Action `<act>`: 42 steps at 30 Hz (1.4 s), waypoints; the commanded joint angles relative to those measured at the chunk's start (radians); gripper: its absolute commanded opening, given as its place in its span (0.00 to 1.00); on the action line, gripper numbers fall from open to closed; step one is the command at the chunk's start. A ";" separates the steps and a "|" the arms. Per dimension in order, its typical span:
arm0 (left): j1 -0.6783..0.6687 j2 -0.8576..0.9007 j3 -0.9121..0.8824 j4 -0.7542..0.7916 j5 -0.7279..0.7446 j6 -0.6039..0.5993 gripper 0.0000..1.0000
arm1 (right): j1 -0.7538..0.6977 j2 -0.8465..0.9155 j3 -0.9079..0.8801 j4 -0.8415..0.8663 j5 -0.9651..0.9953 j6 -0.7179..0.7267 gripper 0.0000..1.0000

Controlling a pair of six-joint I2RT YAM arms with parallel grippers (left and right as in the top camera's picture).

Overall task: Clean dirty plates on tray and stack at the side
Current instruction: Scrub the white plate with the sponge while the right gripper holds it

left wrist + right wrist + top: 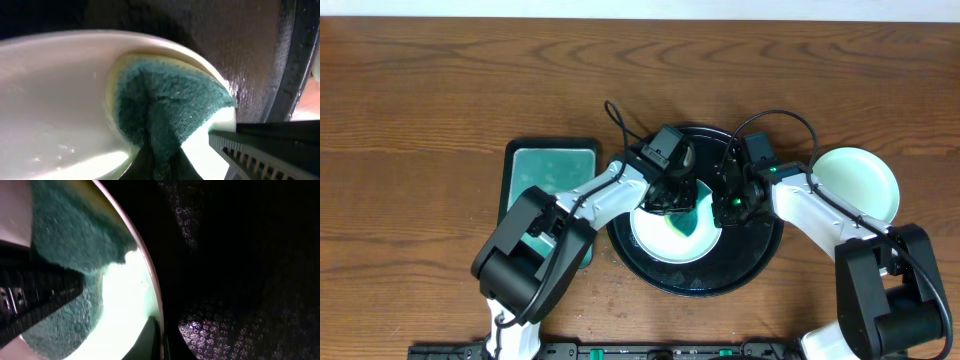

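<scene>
The black round tray (760, 262) holds a white plate (660, 245). My left gripper (672, 195) is shut on a teal-green sponge (688, 218) and presses it on the plate's right part. In the left wrist view the sponge (170, 110) lies folded on the plate (60, 100) between my fingers (160, 167). My right gripper (728, 205) is shut on the plate's right rim; in its wrist view the fingers (162, 340) pinch the rim of the plate (125, 305). A pale mint plate (860, 180) sits on the table right of the tray. A third plate is not visible.
A rectangular black-rimmed tray with a teal inside (552, 165) lies left of the round tray, partly under my left arm. The two grippers are close together over the round tray. Brown wooden table (440, 90) lies all around.
</scene>
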 commanded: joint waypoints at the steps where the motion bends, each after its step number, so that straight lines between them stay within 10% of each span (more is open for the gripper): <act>1: -0.092 0.079 -0.062 -0.105 0.167 0.002 0.07 | 0.009 0.032 -0.018 -0.004 0.056 -0.008 0.01; 8: -0.092 0.026 -0.062 -0.218 0.132 0.002 0.07 | 0.009 0.032 -0.018 -0.003 0.060 -0.008 0.01; 15: -0.058 -0.034 -0.061 -0.402 -0.454 -0.079 0.07 | 0.009 0.032 -0.018 -0.004 0.060 -0.008 0.01; 26: 0.086 -0.049 -0.041 -0.415 -0.793 -0.022 0.07 | 0.009 0.032 -0.018 -0.004 0.063 -0.023 0.01; 33: 0.096 -0.049 -0.042 -0.298 -0.715 0.043 0.07 | 0.009 0.032 -0.018 -0.004 0.063 -0.023 0.01; 42: 0.090 -0.049 -0.049 -0.010 -0.105 0.088 0.12 | 0.009 0.032 -0.018 -0.004 0.063 -0.023 0.01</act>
